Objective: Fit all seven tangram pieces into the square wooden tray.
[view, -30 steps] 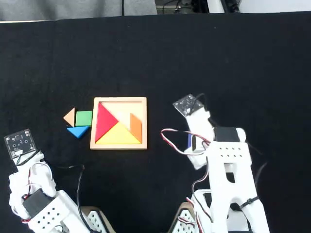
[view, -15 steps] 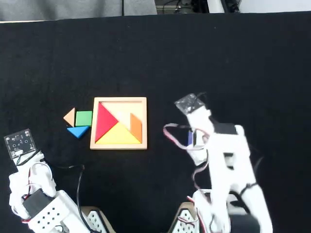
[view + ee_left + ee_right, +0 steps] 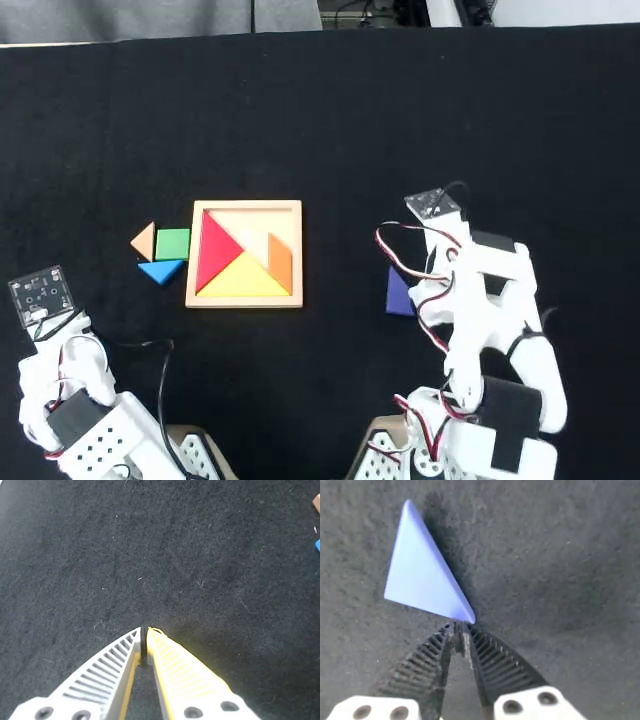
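The square wooden tray point(image 3: 245, 205) holds a red triangle point(image 3: 215, 252), a yellow triangle point(image 3: 245, 278) and an orange piece point(image 3: 280, 260). Left of it lie a tan triangle point(image 3: 145, 241), a green square point(image 3: 172, 243) and a blue triangle point(image 3: 161, 269). A violet triangle point(image 3: 398, 294) lies flat on the cloth right of the tray. My right gripper point(image 3: 459, 630) is shut, with its tips at one corner of the violet triangle point(image 3: 422, 575). My left gripper point(image 3: 146, 632) is shut over bare cloth at the table's near left.
Black cloth covers the table point(image 3: 450, 130). The right arm point(image 3: 475, 290) stands right of the violet triangle, with its loose cables close to the piece. The left arm point(image 3: 50, 300) sits near the front left corner.
The right arm has swung to the right, uncovering the violet triangle that lay under it. The left arm has not moved.
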### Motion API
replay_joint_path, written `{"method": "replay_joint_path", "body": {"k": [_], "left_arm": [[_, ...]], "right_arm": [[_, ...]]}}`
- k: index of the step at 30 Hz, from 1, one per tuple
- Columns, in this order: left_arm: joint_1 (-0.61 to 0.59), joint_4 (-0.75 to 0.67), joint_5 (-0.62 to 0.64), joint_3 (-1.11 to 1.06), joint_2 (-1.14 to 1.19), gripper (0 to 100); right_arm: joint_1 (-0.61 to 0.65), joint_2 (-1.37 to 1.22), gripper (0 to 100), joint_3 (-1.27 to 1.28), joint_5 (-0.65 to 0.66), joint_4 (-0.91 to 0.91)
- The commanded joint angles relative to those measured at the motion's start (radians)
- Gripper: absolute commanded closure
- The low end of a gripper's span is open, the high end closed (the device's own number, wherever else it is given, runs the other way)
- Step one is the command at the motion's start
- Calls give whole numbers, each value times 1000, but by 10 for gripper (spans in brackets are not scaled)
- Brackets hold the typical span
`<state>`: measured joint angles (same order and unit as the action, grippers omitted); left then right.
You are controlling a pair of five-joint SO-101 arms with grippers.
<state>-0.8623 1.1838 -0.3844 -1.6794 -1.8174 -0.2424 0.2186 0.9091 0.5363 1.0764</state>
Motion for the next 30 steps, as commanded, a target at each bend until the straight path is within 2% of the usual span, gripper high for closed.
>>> {"method": "replay_joint_path", "body": {"k": [1,6,10,15,20,25,30], "left_arm": [[13,-17,-9,-19,-9,970],[13,-17,-9,-19,-9,970],[13,-17,-9,-19,-9,970],[12,-15,-9,-19,-9,970],[12,-15,-9,-19,-9,970],[12,-15,-9,-19,-9,970],[12,-15,-9,-19,-9,970]], "right_arm": [[5,-42,988,-88,9,-21],[5,-96,988,-159,3,-21],[8,-122,988,-236,-63,-21],[54,-130,988,-271,-66,25],[129,-13,988,-259,46,149],[184,150,988,-131,86,-9],[181,93,988,-104,86,-84]]}}
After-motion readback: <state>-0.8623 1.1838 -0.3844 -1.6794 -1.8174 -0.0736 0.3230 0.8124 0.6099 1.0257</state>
